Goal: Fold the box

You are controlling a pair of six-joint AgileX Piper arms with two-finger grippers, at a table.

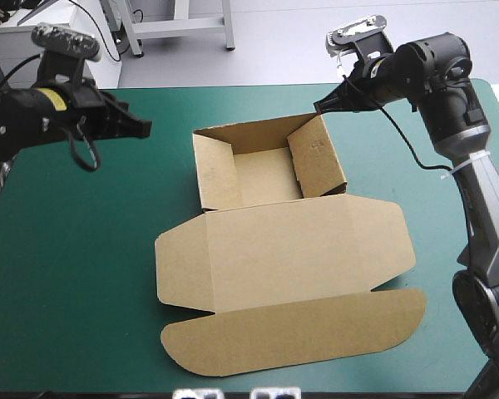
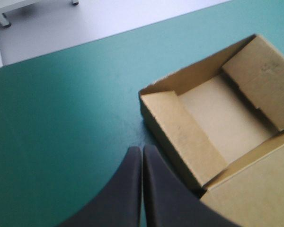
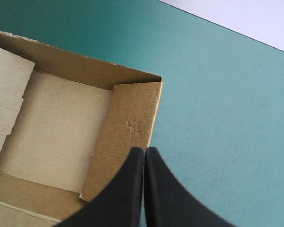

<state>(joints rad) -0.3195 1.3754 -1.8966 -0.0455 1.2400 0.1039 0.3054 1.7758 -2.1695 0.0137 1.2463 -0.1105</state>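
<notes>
My left gripper (image 1: 144, 127) has its black fingers pressed together in one point, holding nothing. It hangs over bare cover to the left of the box (image 1: 274, 241) and apart from it. In its own wrist view the fingertips aim just beside the tray's near left corner. My right gripper (image 1: 319, 105) is likewise pinched together and empty, poised at the tray's far right corner. I can't tell whether it touches the board.

The brown box sits mid-table, a little toward the far edge. I judge the main work done: the tray (image 1: 266, 170) stands with all four walls up, and the side flaps (image 3: 125, 137) are folded inward but still slant loosely. The lid (image 1: 291, 245) lies flat toward the near edge, its small ears spread and the rounded flap (image 1: 299, 332) flat beyond it. If anything is left beyond pressing the side flaps into place, it is there.

The teal-green cover (image 1: 75, 274) looks smooth and bare around the box, with open space on both sides for my arms to draw back.
</notes>
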